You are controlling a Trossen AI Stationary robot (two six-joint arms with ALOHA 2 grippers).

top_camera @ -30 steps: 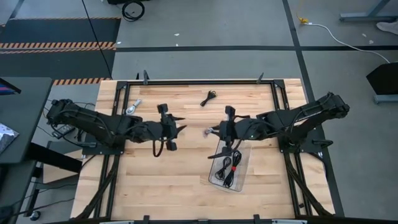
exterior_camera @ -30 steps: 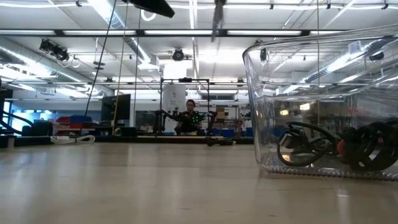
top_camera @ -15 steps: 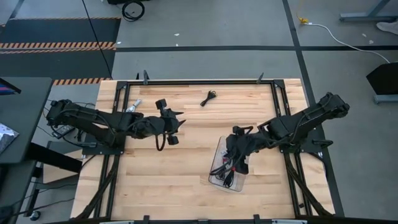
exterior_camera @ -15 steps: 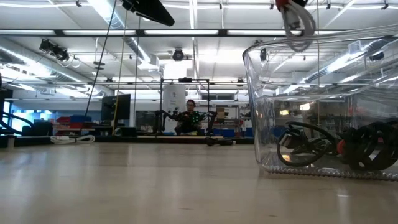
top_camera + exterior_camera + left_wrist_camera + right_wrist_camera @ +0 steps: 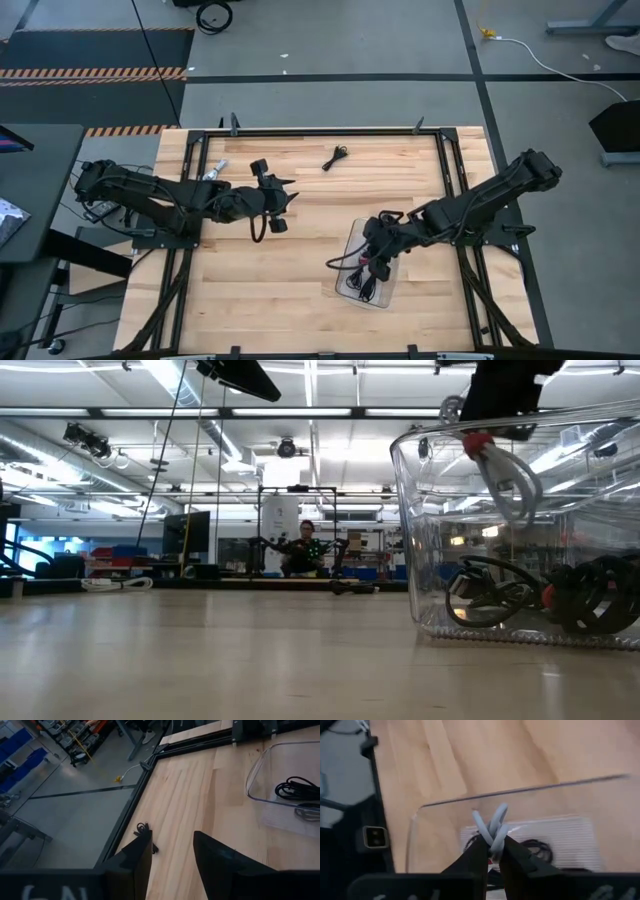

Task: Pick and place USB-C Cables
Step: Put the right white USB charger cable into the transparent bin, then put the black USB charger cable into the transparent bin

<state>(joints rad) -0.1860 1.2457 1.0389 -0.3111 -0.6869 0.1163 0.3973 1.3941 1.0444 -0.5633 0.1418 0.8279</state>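
My right gripper (image 5: 374,252) hangs over the clear plastic bin (image 5: 352,285) and is shut on a whitish USB-C cable bundle with a red part (image 5: 482,446). Its loops (image 5: 512,488) dangle inside the bin walls. Black coiled cables (image 5: 590,596) lie on the bin floor. My left gripper (image 5: 276,206) hovers open over the table's left middle, holding nothing. One black cable (image 5: 335,157) lies on the wood near the far edge and shows ahead of the left fingers (image 5: 145,831). A silvery cable (image 5: 213,173) lies beside the left arm. My right gripper pinches the whitish cable bundle between its two fingers (image 5: 479,854), gripping it near its red upper end (image 5: 478,444) from above. Several strands (image 5: 493,827) stick out past the fingertips. The bundle is lifted clear and hangs slack below the fingers, above the black cables.
The bin (image 5: 280,775) stands on the table's near right part. Bare wood (image 5: 290,270) lies between the two arms and in front of the bin. A black metal frame (image 5: 320,131) runs along the table's edges. A person (image 5: 305,545) sits far behind the table.
My right gripper has carried the whitish cable from the table's middle toward the near edge, over the bin, and then down, so the loops now hang inside the bin walls. My left gripper shifted a little toward the far edge.
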